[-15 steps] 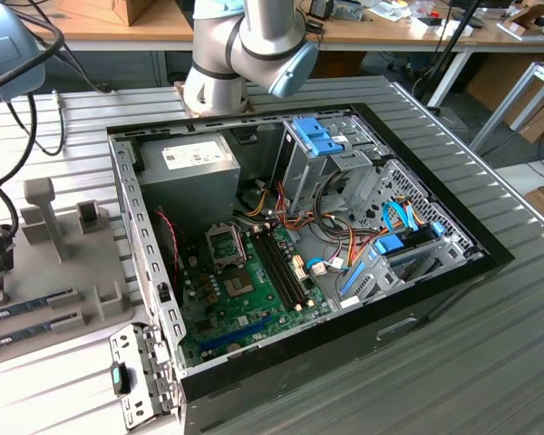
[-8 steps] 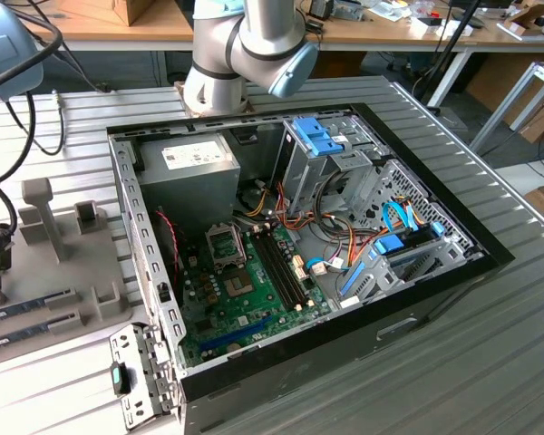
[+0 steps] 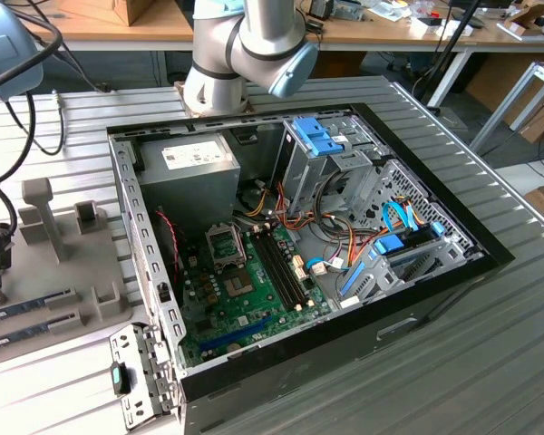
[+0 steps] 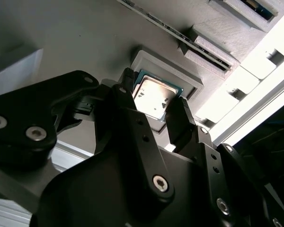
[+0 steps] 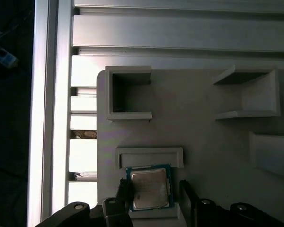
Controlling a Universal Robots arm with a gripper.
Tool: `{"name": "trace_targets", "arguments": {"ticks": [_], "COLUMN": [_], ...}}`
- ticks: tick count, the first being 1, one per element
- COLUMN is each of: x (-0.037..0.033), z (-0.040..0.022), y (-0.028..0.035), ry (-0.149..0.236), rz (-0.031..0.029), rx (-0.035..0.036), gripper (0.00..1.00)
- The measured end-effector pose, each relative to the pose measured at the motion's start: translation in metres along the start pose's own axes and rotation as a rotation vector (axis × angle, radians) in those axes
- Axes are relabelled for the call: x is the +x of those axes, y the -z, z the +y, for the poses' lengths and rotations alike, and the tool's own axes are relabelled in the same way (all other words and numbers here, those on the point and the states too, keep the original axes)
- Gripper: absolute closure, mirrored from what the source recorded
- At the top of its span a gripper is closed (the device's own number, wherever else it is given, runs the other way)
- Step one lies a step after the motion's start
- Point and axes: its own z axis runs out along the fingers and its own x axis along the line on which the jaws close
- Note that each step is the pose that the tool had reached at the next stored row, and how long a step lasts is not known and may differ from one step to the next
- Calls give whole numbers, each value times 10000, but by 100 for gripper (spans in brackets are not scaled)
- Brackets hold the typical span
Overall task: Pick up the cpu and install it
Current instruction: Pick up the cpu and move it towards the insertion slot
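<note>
Second wrist view, cpu flanked by spread pincer (resting in grey holder)

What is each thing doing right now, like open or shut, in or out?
cpu, lying flat in its pocket in the grey holder, not lifted.
gripper, open, straddling the cpu.
computer case, lying on its side, lid off.
</note>
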Motion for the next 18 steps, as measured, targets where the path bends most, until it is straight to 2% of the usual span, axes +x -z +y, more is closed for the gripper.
{"name": "trace_targets", "arguments": {"ticks": [3, 4, 18], "x": [-9, -10, 17], "z": [-4, -4, -5], "y": [-1, -2, -14], "ry": [-61, -100, -111], "rz": [1, 0, -4], "rx": [-132, -141, -128], "gripper": [46, 46, 46]}}
